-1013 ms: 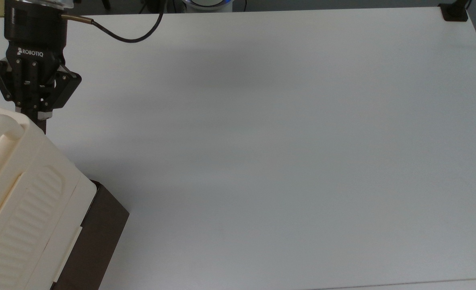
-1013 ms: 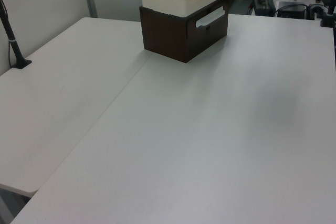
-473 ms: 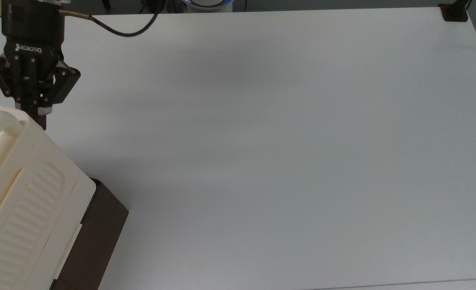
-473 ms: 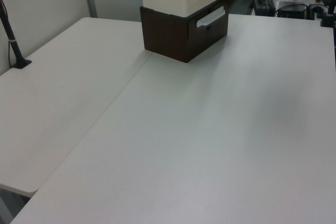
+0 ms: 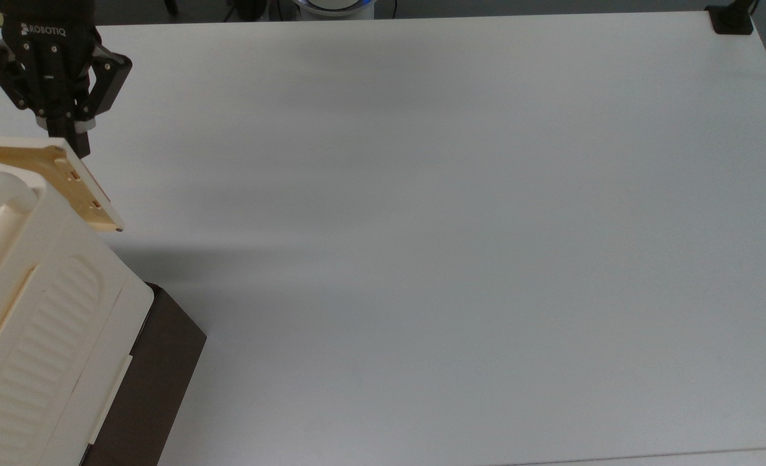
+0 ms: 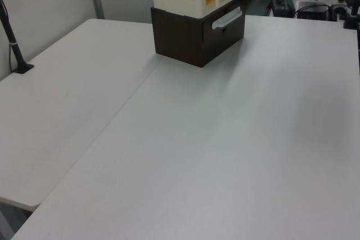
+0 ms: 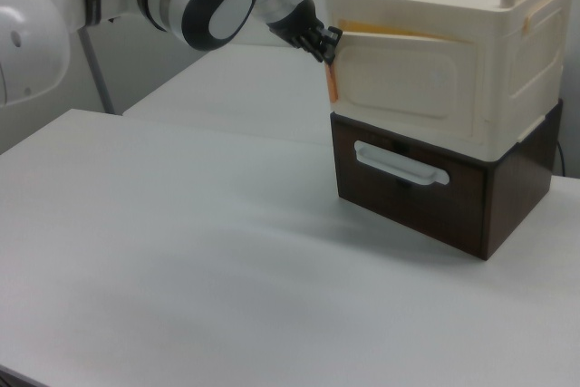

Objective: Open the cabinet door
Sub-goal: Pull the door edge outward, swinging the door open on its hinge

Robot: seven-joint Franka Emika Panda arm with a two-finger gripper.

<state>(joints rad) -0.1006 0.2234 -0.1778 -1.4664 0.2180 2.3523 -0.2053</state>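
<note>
At the top view's left edge, the flat cream plastic cabinet door (image 5: 65,184) stands partly swung out from the boxy cream cabinet (image 5: 39,310), its free edge pinched by the black two-finger gripper (image 5: 64,133). Opening looks underway; the next move probably calls for pulling further along the hinge arc. Half a second ago the door was barely ajar and the gripper sat closer to the cabinet.
</note>
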